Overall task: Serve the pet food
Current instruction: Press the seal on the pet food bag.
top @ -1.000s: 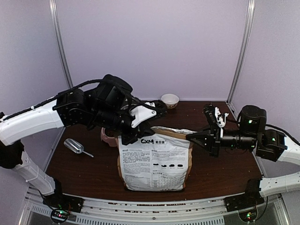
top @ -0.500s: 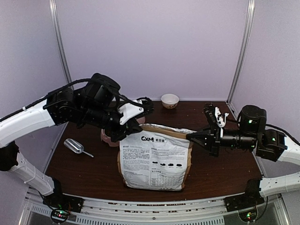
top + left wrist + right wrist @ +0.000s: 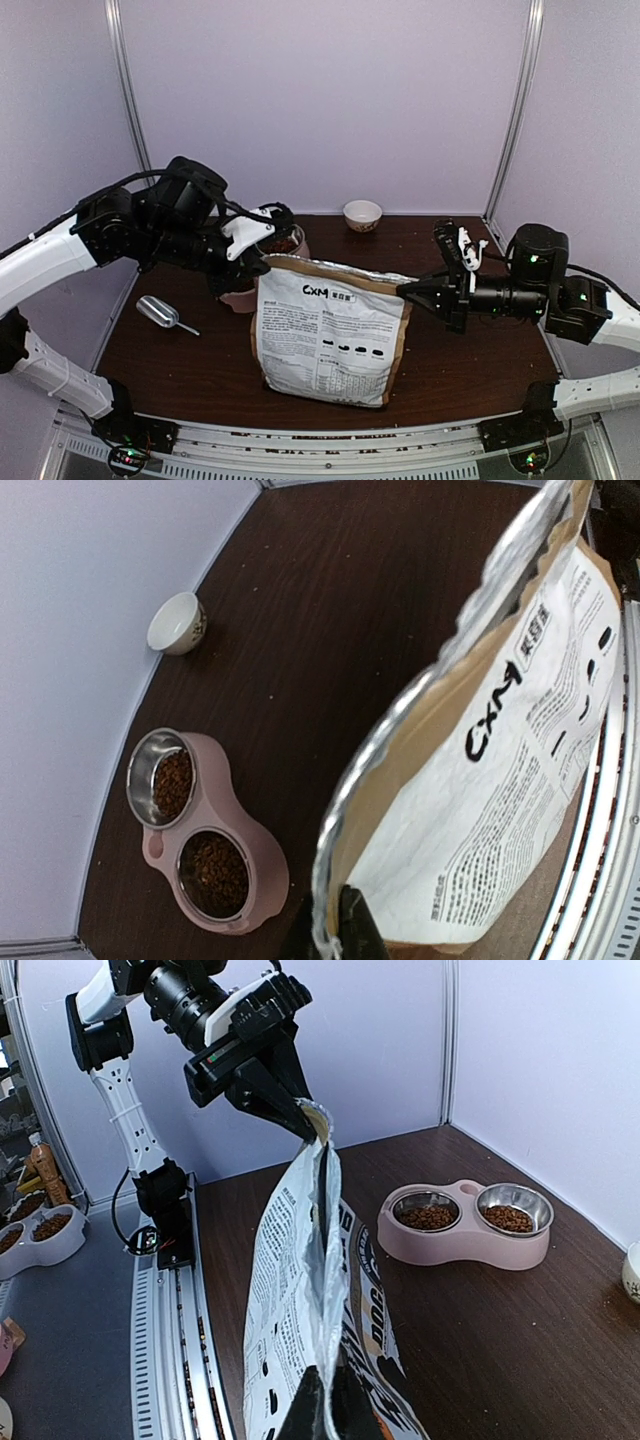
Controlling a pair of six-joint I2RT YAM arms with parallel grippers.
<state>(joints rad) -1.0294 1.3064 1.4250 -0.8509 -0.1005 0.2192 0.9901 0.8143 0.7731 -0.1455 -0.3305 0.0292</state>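
Observation:
The white-and-brown pet food bag (image 3: 330, 335) stands upright mid-table, its silver-lined top stretched between both grippers. My left gripper (image 3: 259, 262) is shut on the bag's left top corner; in the left wrist view its fingertips (image 3: 333, 938) pinch the silver rim of the bag (image 3: 500, 760). My right gripper (image 3: 403, 291) is shut on the right top corner, seen in the right wrist view (image 3: 325, 1415) clamping the bag (image 3: 295, 1290). Brown pet food (image 3: 213, 872) fills both steel bowls of the pink feeder (image 3: 255, 855), behind the bag's left side. The bag's inside is hidden.
A metal scoop (image 3: 163, 312) lies at the table's left. A small white bowl (image 3: 362, 213) sits by the back wall. The pink feeder (image 3: 240, 298) is partly hidden by my left arm. The arm rail (image 3: 170, 1330) runs along the near edge.
My left arm has drawn back to the left, pulling the bag's left corner out. The bag top is stretched wider and one feeder bowl has come into view. The right arm has stayed put.

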